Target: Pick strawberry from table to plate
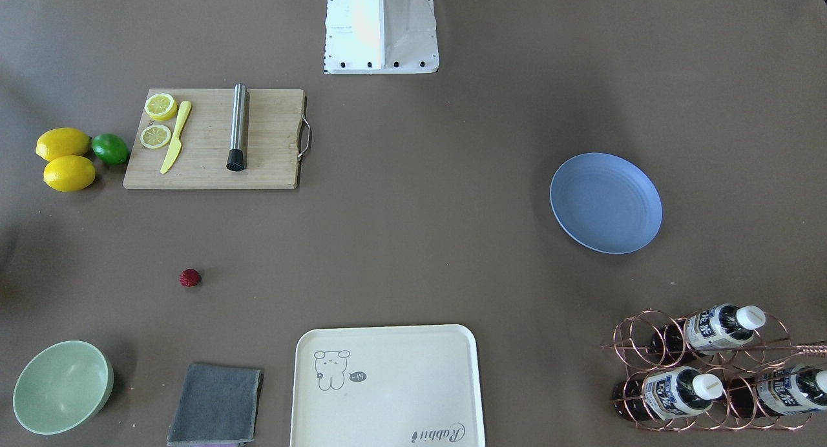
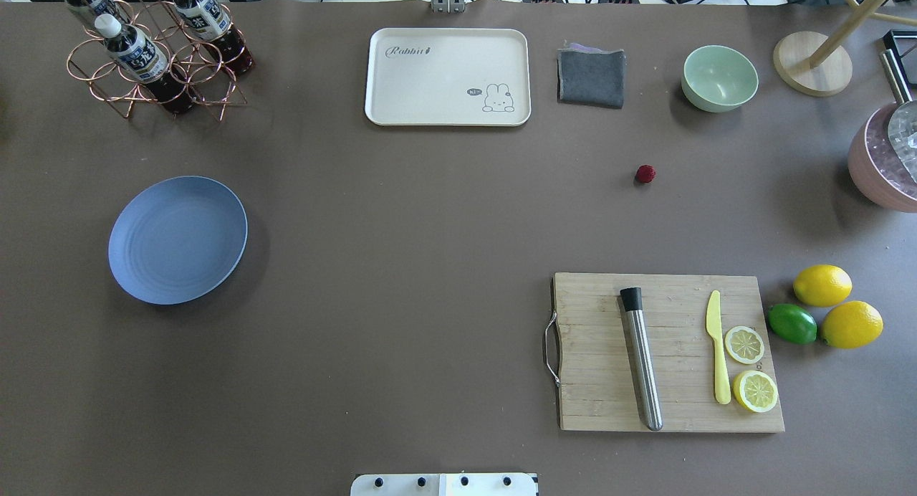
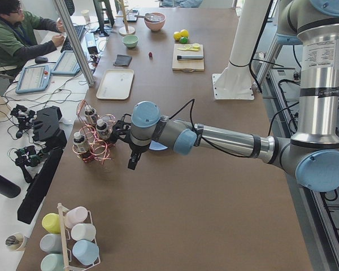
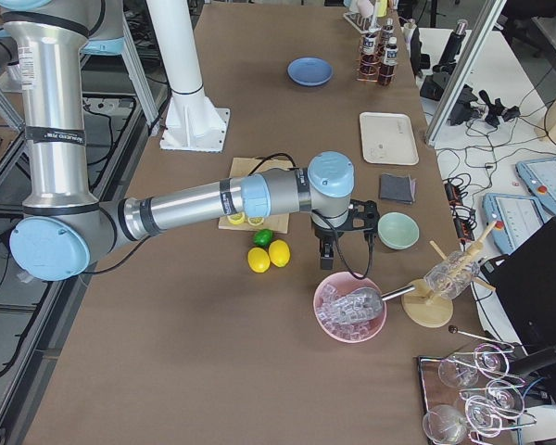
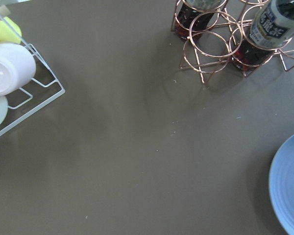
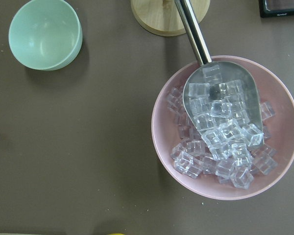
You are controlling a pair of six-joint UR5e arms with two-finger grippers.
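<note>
Strawberry (image 2: 645, 173) on table (image 2: 430, 216) btwn bowl (image 2: 719, 78) & board (image 2: 673, 302), plate (image 2: 178, 239) well apart.

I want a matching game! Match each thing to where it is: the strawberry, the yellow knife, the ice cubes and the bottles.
Things:
1. strawberry
2. knife
3. ice cubes
4. bottles

Places:
A. in the pink bowl
B. on the wooden board
C. in the wire rack
D. alone on the bare table

Pairs: 1-D, 2-B, 3-A, 4-C
</note>
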